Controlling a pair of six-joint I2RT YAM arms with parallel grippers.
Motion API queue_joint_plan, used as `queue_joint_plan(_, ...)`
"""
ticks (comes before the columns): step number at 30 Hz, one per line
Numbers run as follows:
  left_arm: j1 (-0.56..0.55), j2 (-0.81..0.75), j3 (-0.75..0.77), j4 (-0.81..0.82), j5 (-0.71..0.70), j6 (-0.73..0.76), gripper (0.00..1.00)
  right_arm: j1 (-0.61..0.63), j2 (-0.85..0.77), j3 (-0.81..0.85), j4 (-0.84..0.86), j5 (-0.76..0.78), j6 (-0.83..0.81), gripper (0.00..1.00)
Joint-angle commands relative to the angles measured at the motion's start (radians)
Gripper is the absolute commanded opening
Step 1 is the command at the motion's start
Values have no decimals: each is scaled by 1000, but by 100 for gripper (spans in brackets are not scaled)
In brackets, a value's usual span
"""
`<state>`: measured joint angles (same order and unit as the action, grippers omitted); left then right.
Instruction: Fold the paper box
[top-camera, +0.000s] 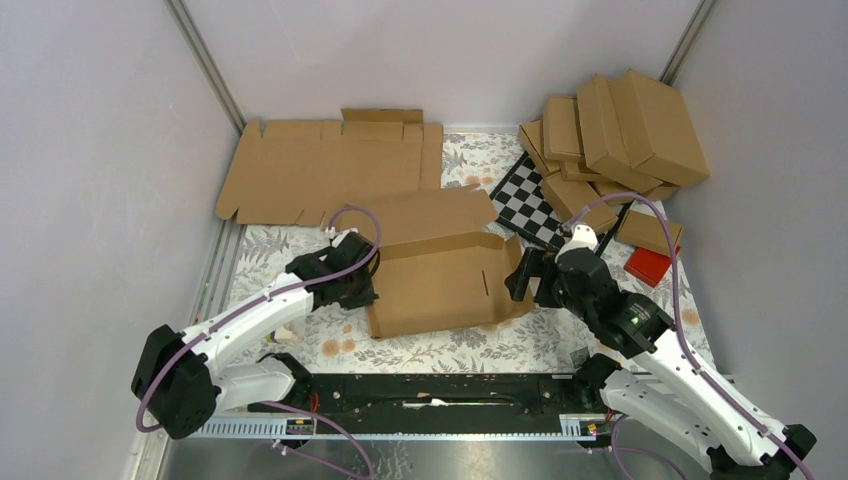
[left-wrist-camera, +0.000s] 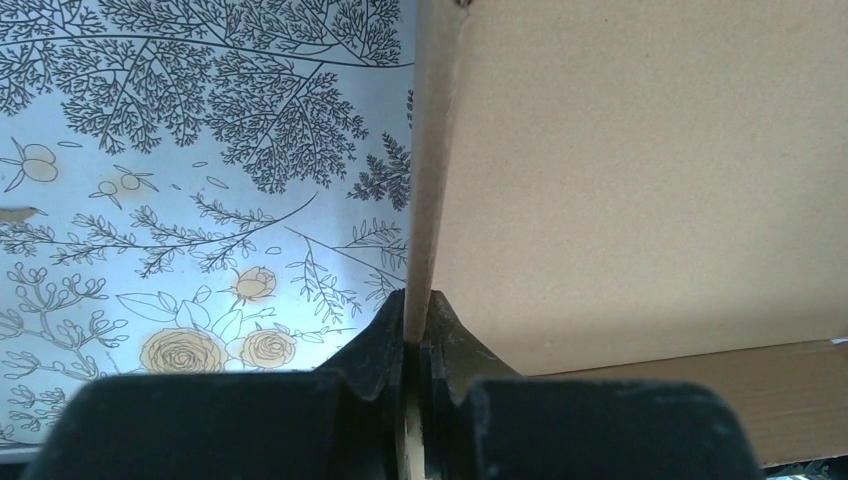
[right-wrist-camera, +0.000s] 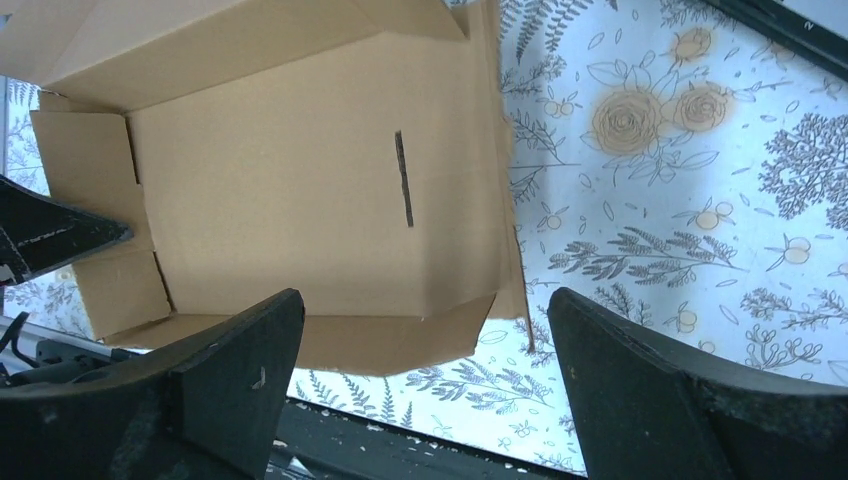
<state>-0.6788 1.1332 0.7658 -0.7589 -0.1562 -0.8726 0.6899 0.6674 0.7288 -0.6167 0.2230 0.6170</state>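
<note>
**Position.** The plain brown corrugated cardboard paper box (top-camera: 440, 275) lies partly formed at the middle of the flower-printed tablecloth (top-camera: 300, 345), between the two arms. Its far panel rises at a slant, and a narrow slot shows in the floor panel towards the right edge.

**Grippers.** The left gripper (left-wrist-camera: 415, 310) is pinched on the thin edge of the box's left side panel, its fingers nearly meeting with only the board between them. The right gripper (right-wrist-camera: 425, 330) hangs at the box's right edge, fingers spread wide and holding nothing. No grip on the cardboard is seen there.

**Judged risks.**
- The left hold bites only a narrow strip of board, so a sideways push from the right could drag the panel out of the pinch or crush its crease.
- The cloth offers little anchoring — the whole carton may slide rather than fold.
- The right flap, if lifted off its crease line, may buckle, and its tab may then miss the slot.
</note>
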Motion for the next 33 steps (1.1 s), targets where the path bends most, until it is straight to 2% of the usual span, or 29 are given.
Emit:
queue_joint_plan(1,1,22,22,72,15,-33,0,-3,60,12,-69,-26,72,100)
queue_joint_plan(4,1,46,27,69,37,-9,0,-4,181,94,-128,-71,89,100)
queue_joint_plan(7,1,65,17,69,23,12,0,-6,285,158,-141,-108,13,100)
queue_joint_plan(12,0,103,20,60,27,51,0,-9,375,196,-146,86,-5,100)
queue_joint_plan(15,0,130,23,61,40,72,0,-56,402,189,-131,120,-26,98)
queue_joint_plan(17,0,140,20,61,33,80,0,-140,416,161,-104,39,-57,93)
queue_joint_plan(19,-1,151,15,62,24,87,0,-253,419,119,-56,-122,-97,91)
queue_joint_plan(21,-1,163,12,68,28,96,0,-312,407,81,-23,-206,-121,89)
queue_joint_plan(24,-2,171,2,85,39,104,0,-317,383,42,15,-251,-132,89)
queue_joint_plan(28,-2,183,0,100,32,112,0,-317,401,40,41,-240,-98,82)
queue_joint_plan(33,-2,198,2,119,38,129,0,-317,443,-7,82,-281,-72,81)
